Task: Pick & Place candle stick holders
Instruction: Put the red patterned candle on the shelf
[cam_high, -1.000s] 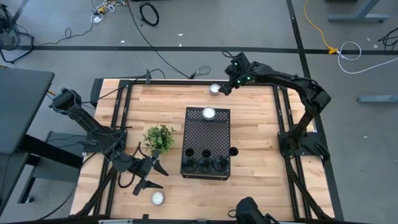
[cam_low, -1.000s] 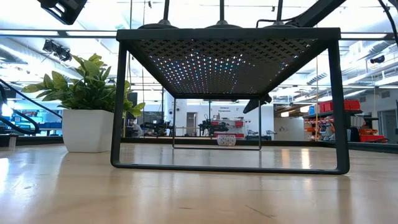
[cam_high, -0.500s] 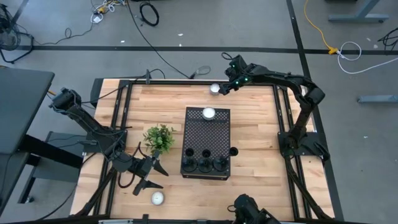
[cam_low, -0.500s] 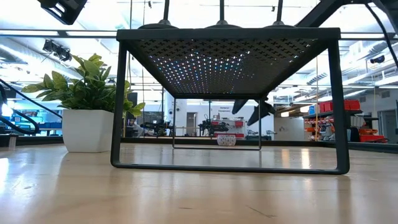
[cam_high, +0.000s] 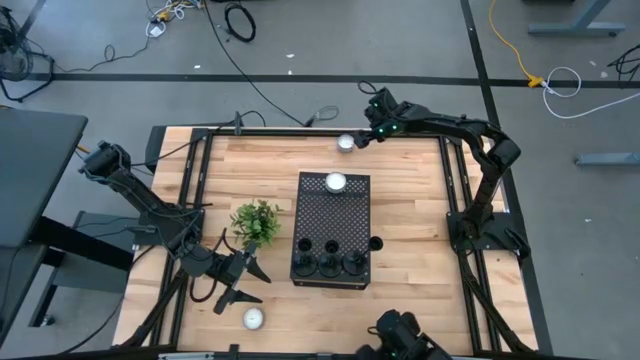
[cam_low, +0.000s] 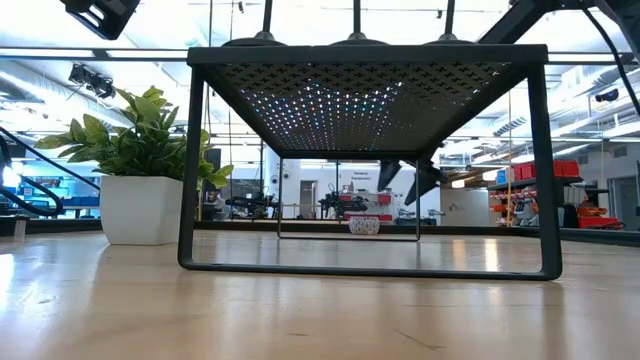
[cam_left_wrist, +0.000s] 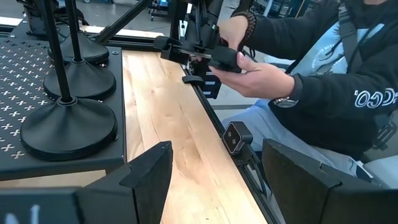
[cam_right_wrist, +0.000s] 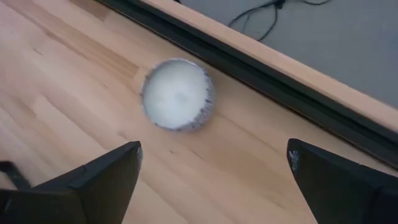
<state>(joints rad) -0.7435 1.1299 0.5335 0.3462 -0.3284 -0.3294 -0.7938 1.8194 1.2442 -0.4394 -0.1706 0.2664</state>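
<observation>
Three black candle stick holders (cam_high: 328, 265) stand by their round bases in a row on the near end of the black perforated box (cam_high: 330, 215); their bases also show in the left wrist view (cam_left_wrist: 68, 127). My left gripper (cam_high: 240, 282) is open and empty at the near left, beside the box's near left corner (cam_left_wrist: 214, 180). My right gripper (cam_high: 362, 136) is open and empty above a white candle (cam_right_wrist: 178, 93) at the table's far edge (cam_right_wrist: 211, 180).
A second white candle (cam_high: 335, 182) lies on the box's far end and a third (cam_high: 254, 318) near the front left. A potted plant (cam_high: 256, 222) stands left of the box. A person's hands (cam_left_wrist: 249, 62) hold a device past the table's near edge.
My right gripper has dropped a little toward the far white candle and turned about its wrist. In the low view its two fingers now show side by side under the box's top. The elbow of that arm has drawn in toward the table.
</observation>
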